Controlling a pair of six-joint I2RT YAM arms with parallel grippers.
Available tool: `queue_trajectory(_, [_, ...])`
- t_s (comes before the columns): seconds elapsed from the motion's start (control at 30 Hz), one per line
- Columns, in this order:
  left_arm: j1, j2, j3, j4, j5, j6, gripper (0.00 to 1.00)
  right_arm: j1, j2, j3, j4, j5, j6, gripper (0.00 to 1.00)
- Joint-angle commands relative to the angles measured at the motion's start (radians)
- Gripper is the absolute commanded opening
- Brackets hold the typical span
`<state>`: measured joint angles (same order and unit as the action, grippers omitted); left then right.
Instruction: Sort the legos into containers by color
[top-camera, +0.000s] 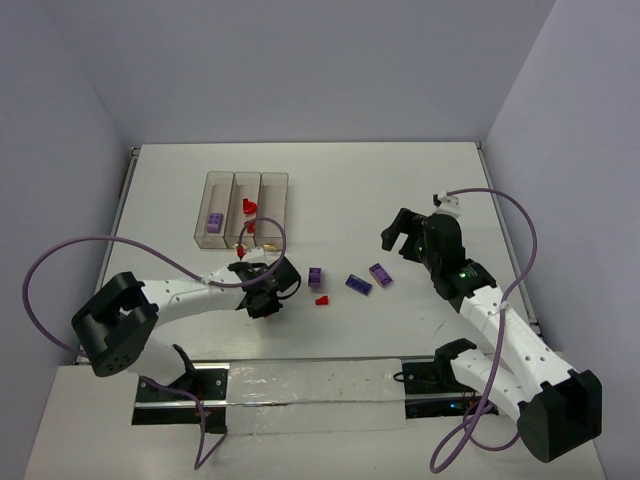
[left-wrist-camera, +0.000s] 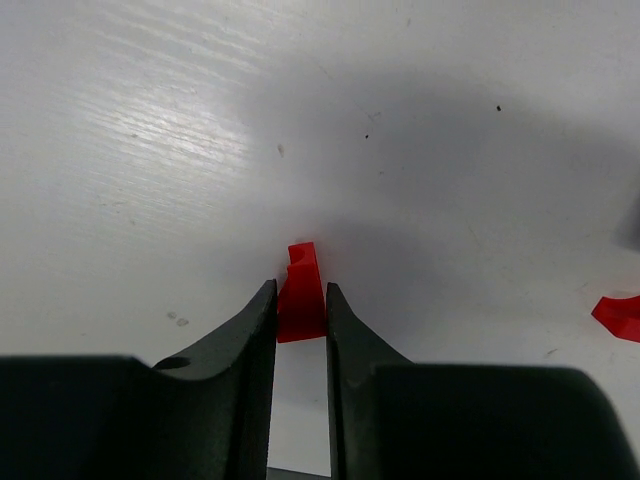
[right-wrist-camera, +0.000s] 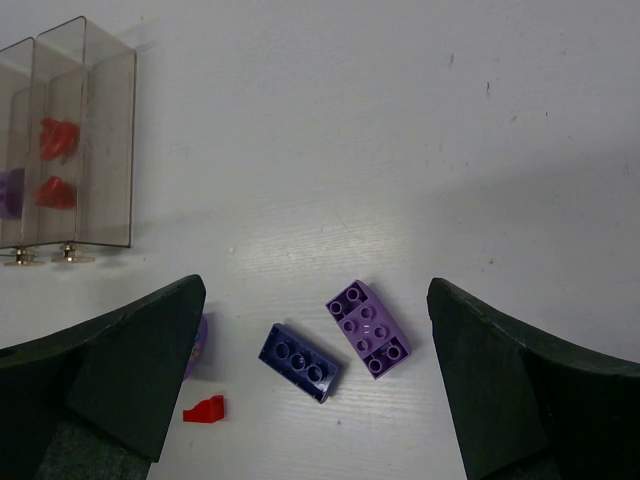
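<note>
Translucent containers: purple brick left, red pieces middle | left jaws pinch red wedge | right jaws wide, empty

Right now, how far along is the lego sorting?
Done: two red pieces in the middle bin, one purple brick in the left bin. In hand: the left gripper pinches a red wedge on the table. Left: two purple bricks, a dark blue one and another red wedge, loose.

Legible markings: none. No text, label, brand, number or sign can be read on the containers, the legos or the table; any fine print on the surfaces is too small to make out.
</note>
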<state>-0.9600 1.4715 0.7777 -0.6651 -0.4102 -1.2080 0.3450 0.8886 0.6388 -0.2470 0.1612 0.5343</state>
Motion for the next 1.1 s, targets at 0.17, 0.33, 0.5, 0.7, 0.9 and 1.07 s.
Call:
queue_trajectory(0.17, [0.232,-0.092,0.21,-0.048,-0.114,0.237,0.01,0.011,0.001,0.0,0.042,0.005,0.006,1.0])
queue_trajectory(0.33, [0.41,-0.063,0.311,0.064,-0.096,0.416,0.01,0.012,0.002,0.006,0.043,-0.002,0.006,1.0])
queue_trajectory(0.5, [0.532,0.054,0.448,0.129,-0.075,0.52,0.01,0.013,-0.003,0.019,0.04,-0.004,0.004,1.0])
queue_trajectory(0.7, [0.589,0.2,0.553,0.167,-0.054,0.578,0.02,0.014,-0.027,0.019,0.021,0.008,0.001,1.0])
queue_trajectory(0.9, [0.598,0.293,0.601,0.178,-0.042,0.599,0.27,0.014,-0.052,0.011,0.003,0.021,0.001,1.0])
queue_trajectory(1.07, [0.598,0.294,0.604,0.177,-0.036,0.604,0.65,0.014,-0.064,0.0,-0.003,0.026,0.005,1.0])
